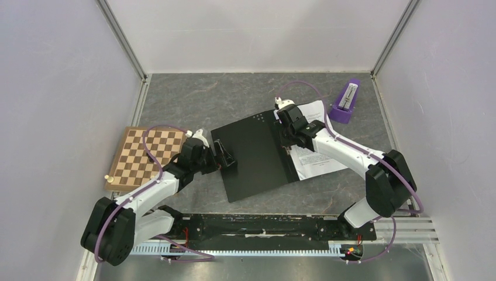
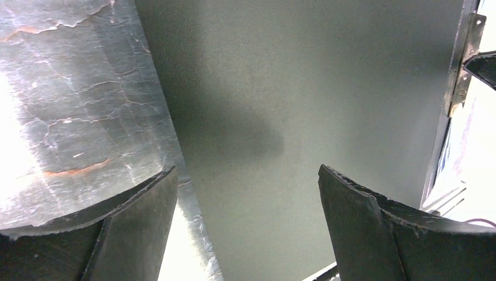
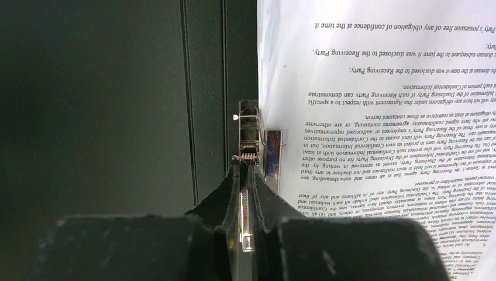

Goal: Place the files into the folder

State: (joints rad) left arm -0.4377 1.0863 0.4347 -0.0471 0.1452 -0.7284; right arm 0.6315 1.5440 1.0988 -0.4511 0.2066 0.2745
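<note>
The folder [image 1: 251, 155] lies open at the table's middle, black inside up. The files [image 1: 319, 161], white sheets of dense text, rest on its right half, partly under my right arm. My right gripper [image 1: 286, 137] stands at the spine, shut on the lever of the metal clip [image 3: 248, 140]; a bright metal strip shows between its closed fingers [image 3: 246, 170], with the files [image 3: 380, 88] to the right and the black cover [image 3: 117, 105] to the left. My left gripper [image 1: 228, 159] hangs open over the folder's left edge [image 2: 247, 172], nothing between its fingers.
A checkered chessboard [image 1: 146, 157] lies at the left with a small white piece [image 1: 107, 177] at its near corner. A purple metronome-like object [image 1: 346, 100] stands at the back right. Grey walls close the table in on three sides.
</note>
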